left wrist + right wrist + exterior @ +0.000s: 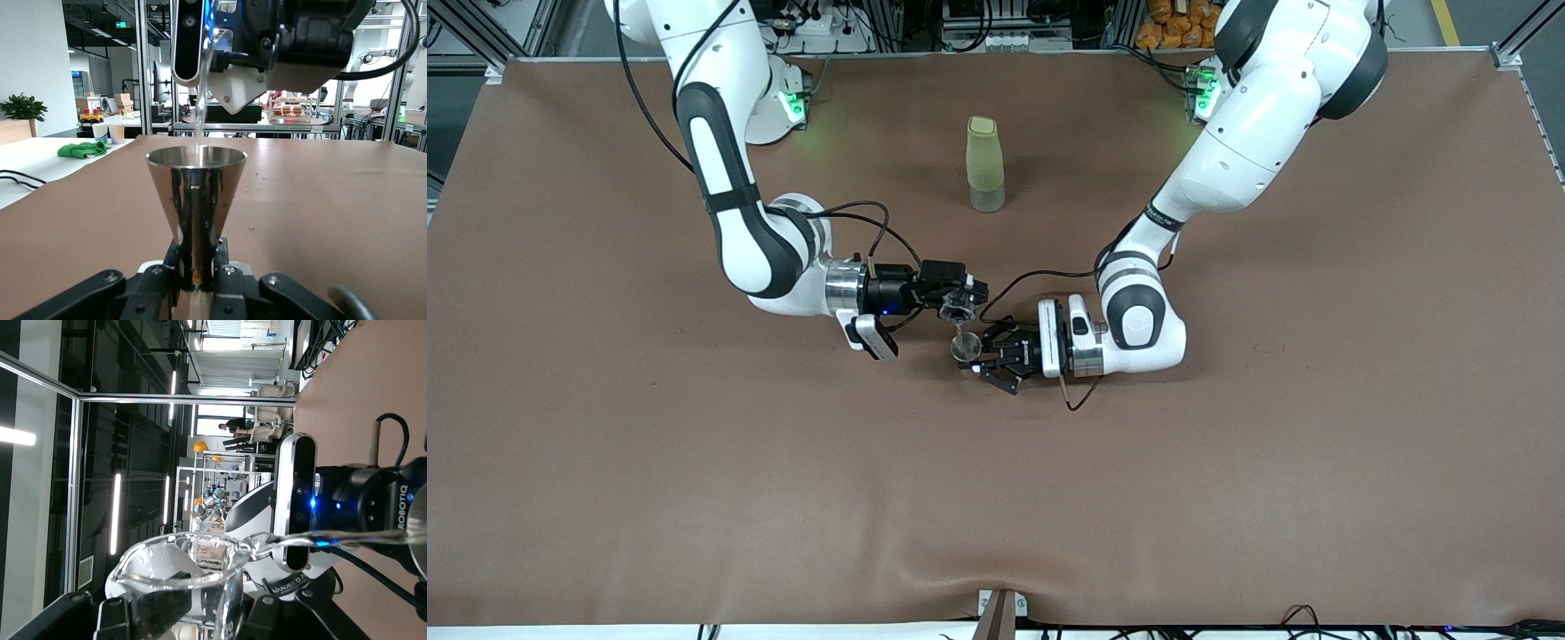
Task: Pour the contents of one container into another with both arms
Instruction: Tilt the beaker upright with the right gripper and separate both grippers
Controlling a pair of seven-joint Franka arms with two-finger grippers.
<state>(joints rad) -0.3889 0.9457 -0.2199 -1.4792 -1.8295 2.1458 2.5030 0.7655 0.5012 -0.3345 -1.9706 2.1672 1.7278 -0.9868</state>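
Observation:
My right gripper (961, 301) is shut on the tiny clear glass cup (957, 310) and holds it tipped over the steel jigger (966, 348). A thin clear stream runs from the cup's rim down into the jigger's upper cone. My left gripper (973, 355) is shut on the jigger's narrow waist and keeps it upright well above the table. In the left wrist view the jigger (197, 190) stands between the fingers of my left gripper (197, 265), with the stream entering its rim. In the right wrist view the cup (183, 577) sits tilted in my right gripper (181, 617).
A tall pale-green bottle (985, 164) with a clear base stands on the brown table (1227, 462), farther from the front camera than both grippers and midway between the arms' bases. A cable loops from the left arm's wrist beside the jigger.

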